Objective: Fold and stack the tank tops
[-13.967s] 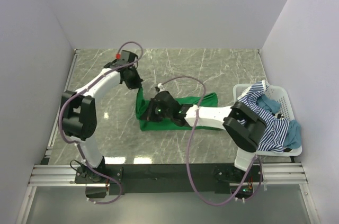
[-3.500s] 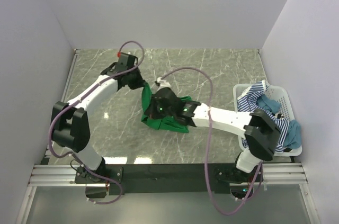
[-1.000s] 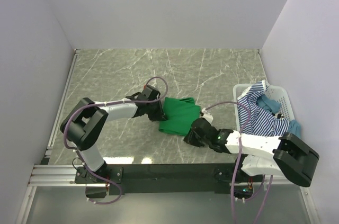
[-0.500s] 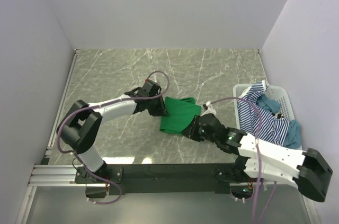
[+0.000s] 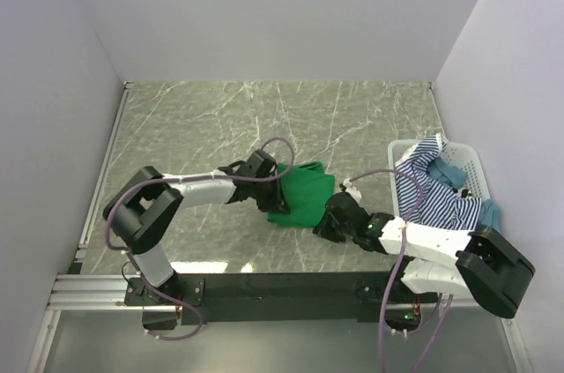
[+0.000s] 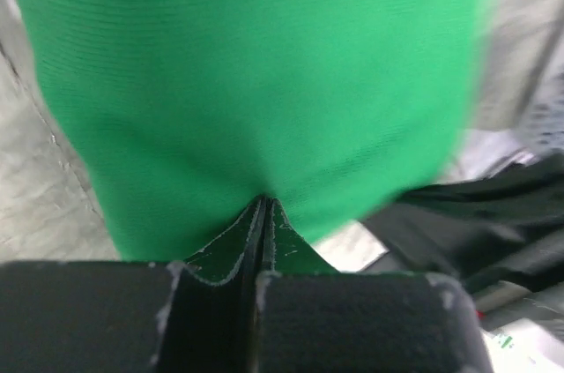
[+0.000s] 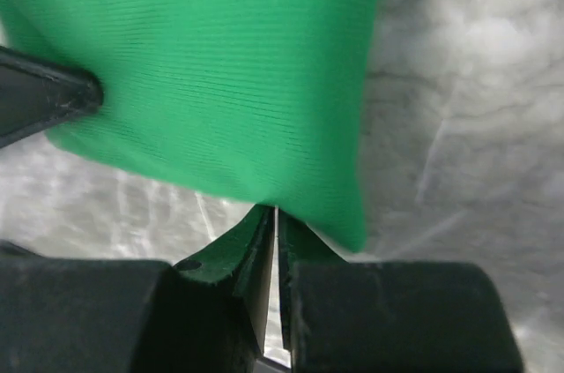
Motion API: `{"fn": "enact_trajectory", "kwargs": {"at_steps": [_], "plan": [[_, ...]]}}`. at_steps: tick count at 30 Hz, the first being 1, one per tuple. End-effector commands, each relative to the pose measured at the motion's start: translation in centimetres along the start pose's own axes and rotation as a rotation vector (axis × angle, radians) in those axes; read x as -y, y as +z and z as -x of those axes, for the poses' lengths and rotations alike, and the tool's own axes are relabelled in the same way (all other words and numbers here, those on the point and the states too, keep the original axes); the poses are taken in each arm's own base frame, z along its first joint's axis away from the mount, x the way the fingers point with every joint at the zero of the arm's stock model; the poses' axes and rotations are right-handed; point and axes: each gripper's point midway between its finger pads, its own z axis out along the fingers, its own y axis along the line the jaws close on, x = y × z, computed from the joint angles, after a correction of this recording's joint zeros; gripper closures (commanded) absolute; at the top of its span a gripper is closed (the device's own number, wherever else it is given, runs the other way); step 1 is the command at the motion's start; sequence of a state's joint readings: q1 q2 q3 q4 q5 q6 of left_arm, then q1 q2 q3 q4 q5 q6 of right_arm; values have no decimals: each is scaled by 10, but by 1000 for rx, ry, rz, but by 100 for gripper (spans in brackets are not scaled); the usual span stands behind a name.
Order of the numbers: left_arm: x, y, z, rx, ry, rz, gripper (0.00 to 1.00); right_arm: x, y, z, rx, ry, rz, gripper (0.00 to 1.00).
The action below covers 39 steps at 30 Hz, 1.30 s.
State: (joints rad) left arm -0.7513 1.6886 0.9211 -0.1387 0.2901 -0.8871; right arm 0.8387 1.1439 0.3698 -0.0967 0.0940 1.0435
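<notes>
The green tank top (image 5: 304,190) lies in a small folded bundle near the middle of the table (image 5: 220,117); the left gripper (image 5: 273,190) has its jaws pinched tight on the left side of the cloth, and the right gripper (image 5: 322,214) has its jaws pinched tight on the near right corner; both wrist views show green cloth squeezed between closed fingers

What could go wrong: the cloth is soft and floppy, so if one gripper lets go first or lifts faster, the fold may fall open; if the two pull away from each other, the bundle may stretch out flat and the fold is lost; the two grippers are very near each other, so they could bump; a thin pinch may also slip off the edge

Room to move: the bundle sits well away from every table edge; there is lots of bare table behind it and to the left; the right side is tighter, because the white basket (image 5: 476,160) stands there with the striped tank top (image 5: 432,192) hanging over its rim and the teal tank top (image 5: 451,172) inside; the right arm lies just beside that basket, so a wide swing could catch the hanging cloth or push the basket
</notes>
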Motion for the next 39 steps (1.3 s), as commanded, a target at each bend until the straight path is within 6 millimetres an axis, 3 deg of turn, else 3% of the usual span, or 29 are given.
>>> {"fn": "enact_trajectory", "kwargs": {"at_steps": [1, 5, 7, 9, 10, 12, 14, 18, 22, 25, 29, 32, 33, 39], "plan": [[-15, 16, -26, -66, -57, -9, 97, 5, 5, -5, 1, 40, 21, 88], [-24, 17, -30, -67, -70, 19, 95, 15, 6, -10, -4, 49, 12, 88], [-17, 11, -17, -30, -37, 37, 89, 10, 4, -7, 1, 41, 20, 88], [2, -3, 2, 13, 18, 34, 82, 4, 2, -3, 4, 31, 26, 88], [7, -9, 9, 35, 31, 37, 73, 1, 0, -1, 11, 29, 32, 88], [23, -24, 30, 99, 66, 19, 63, 0, -6, 0, 9, 12, 32, 88], [25, -38, 42, 123, 58, 9, 57, -6, -16, 4, 18, 1, 57, 87], [0, -60, 68, 187, 11, 68, 53, -20, -37, 13, 43, -18, 120, 85], [-12, -68, 70, 192, 7, 79, 42, -34, -50, 18, 47, -52, 156, 78], [-14, -63, 68, 170, 25, 70, 34, -40, -50, 31, 87, -75, 141, 69], [-18, -47, 64, 110, 36, 35, 31, -50, -35, 49, 111, -72, 141, 66], [-28, -37, 67, 96, 18, 47, 30, -42, -11, 46, 77, -80, 98, 66], [-31, -34, 68, 98, 16, 58, 30, -29, 1, 38, 45, -79, 53, 66], [-42, -7, 66, 30, 9, 49, 30, -1, 28, 15, -22, -58, 18, 67]]}}
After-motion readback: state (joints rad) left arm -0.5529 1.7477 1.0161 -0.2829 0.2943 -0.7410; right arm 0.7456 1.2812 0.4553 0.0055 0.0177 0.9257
